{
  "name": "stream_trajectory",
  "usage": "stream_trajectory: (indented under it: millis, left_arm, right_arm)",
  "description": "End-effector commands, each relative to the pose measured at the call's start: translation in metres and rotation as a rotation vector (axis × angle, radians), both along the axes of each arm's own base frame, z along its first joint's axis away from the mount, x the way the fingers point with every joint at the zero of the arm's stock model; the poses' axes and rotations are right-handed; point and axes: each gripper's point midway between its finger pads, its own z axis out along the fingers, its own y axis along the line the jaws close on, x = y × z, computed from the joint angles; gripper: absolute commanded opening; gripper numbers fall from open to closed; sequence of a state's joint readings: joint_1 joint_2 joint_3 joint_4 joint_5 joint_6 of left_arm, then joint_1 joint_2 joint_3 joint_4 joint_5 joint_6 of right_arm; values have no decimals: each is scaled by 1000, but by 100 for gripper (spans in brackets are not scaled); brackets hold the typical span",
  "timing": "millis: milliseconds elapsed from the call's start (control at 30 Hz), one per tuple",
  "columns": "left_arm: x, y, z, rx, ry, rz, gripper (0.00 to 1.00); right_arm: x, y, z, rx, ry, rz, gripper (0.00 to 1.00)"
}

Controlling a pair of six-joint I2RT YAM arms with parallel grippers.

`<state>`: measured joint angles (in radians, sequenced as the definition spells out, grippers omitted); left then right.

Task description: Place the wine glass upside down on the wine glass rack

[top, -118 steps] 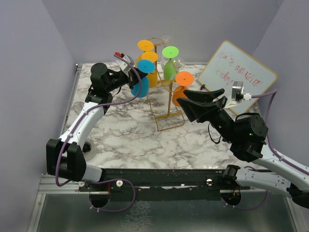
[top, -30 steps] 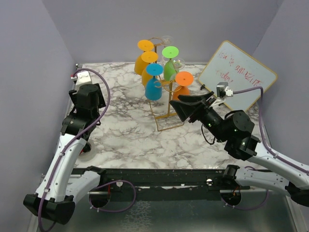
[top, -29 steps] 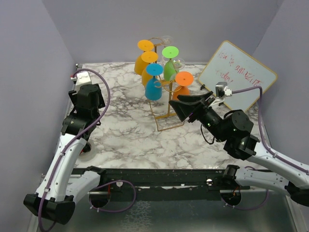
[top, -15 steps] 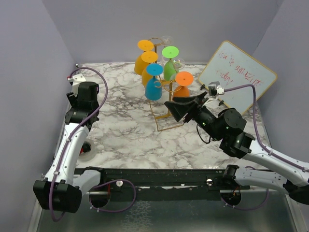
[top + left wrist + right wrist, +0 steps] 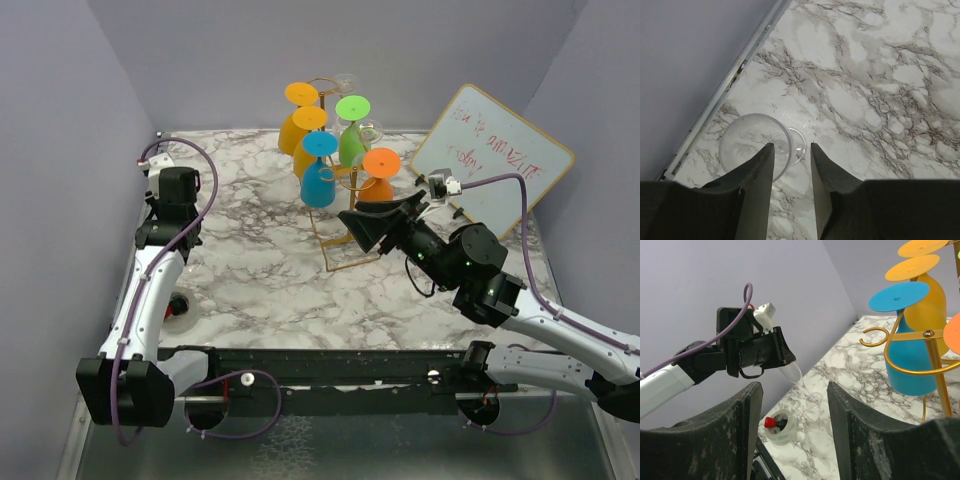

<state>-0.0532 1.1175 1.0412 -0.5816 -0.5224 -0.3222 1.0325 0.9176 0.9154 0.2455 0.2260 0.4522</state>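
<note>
A clear wine glass [image 5: 754,146] stands on its foot [image 5: 813,399] on the marble near the left wall. My left gripper [image 5: 792,146] hovers right above it, open with narrowed jaws. Its left finger [image 5: 760,175] overlaps the rim and its right finger sits outside the bowl. In the right wrist view the bowl [image 5: 792,372] reaches up to the left gripper [image 5: 787,360]. The golden wine glass rack [image 5: 349,200] stands mid-table with several coloured glasses hanging upside down. My right gripper [image 5: 358,228] is open and empty high up beside the rack's top.
A tape roll [image 5: 781,426] holding a red-capped item lies near the front left edge [image 5: 180,308]. A whiteboard [image 5: 490,155] leans at the back right. The orange glass hangs closest to my right gripper. Purple walls close in the table.
The blue glass, earlier in my left gripper, now hangs on the rack. My left arm pulled back to the left wall and its jaws opened partway. My right gripper edged left toward the rack.
</note>
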Motion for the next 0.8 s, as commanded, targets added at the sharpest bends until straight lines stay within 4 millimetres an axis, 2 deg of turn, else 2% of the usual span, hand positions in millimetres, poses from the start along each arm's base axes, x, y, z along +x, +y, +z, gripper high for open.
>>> stream_trajectory:
  millis: [0, 200, 300, 400, 533, 667, 767]
  left_arm:
    - [5, -8, -12, -52, 12, -41, 32]
    - [5, -15, -20, -77, 39, -84, 10]
    - [5, -25, -17, -106, 37, -137, 0]
    - [6, -40, -9, -154, 26, -211, 0]
    - [5, -72, 10, -258, 0, -363, 0]
    - [2, -103, 37, -366, -58, -498, 0]
    - [-2, -114, 62, -407, -121, -551, 0]
  right_arm:
    - [-6, -1, 11, 32, -14, 22, 59]
    - [-6, -1, 10, 38, -9, 27, 59]
    - [-7, 0, 11, 40, -9, 32, 59]
    - [-7, 1, 10, 36, -7, 37, 59]
    - [-4, 7, 4, 10, 21, 41, 59]
    - [0, 13, -2, 18, 69, 34, 59]
    - [1, 19, -5, 40, 106, 48, 61]
